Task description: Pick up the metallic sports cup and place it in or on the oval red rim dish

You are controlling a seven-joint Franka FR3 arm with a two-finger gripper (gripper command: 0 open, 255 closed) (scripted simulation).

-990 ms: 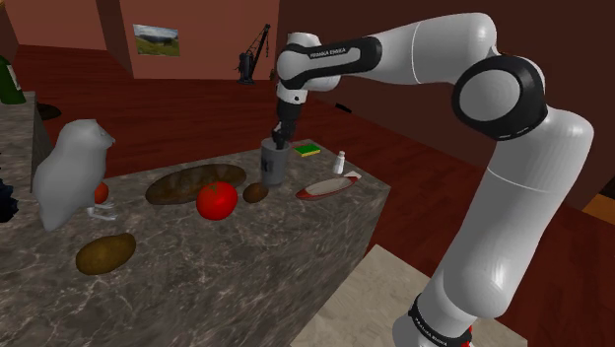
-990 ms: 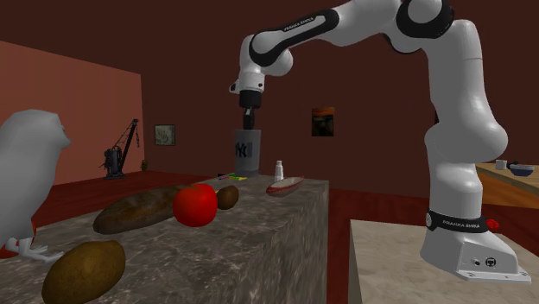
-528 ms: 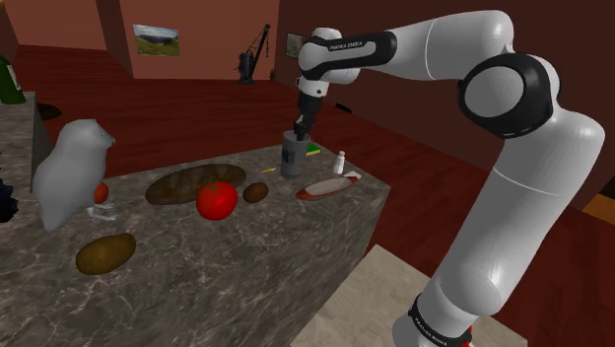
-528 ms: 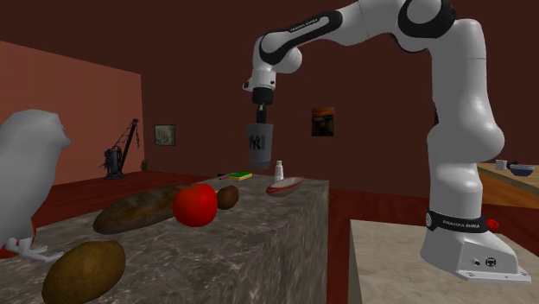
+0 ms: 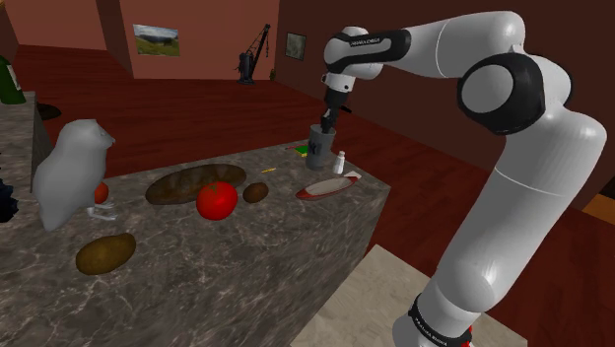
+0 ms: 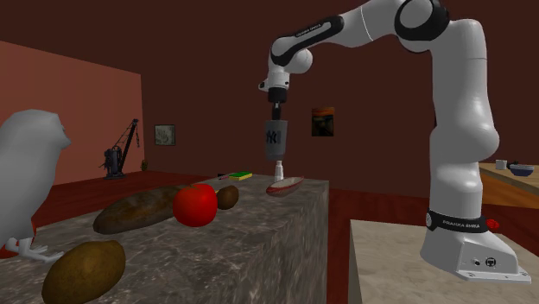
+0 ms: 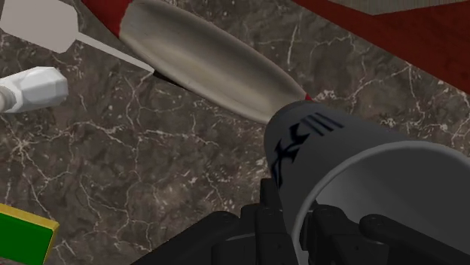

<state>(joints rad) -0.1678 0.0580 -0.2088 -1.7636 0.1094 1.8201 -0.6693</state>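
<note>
Grey metallic cup point(image 6: 275, 138), dark logo, airborne, roughly upright, seemingly near-over the dish point(image 5: 328, 186): oval, red-rimmed, lying flat on the worktop point(image 5: 217, 266).

Grey cup point(image 7: 354, 173) with dark logo, rim clasped by the black gripper point(image 7: 300, 229), at one end of the oval red-rimmed dish point(image 7: 203, 60), small white bottle point(image 7: 34, 89) near the dish's other end, marbled counter point(image 7: 151, 166) beneath.

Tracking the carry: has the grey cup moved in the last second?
Yes. In the shoulder view the cup has shifted right, away from the tomato, and now hangs lifted near the red-rimmed dish.
</note>
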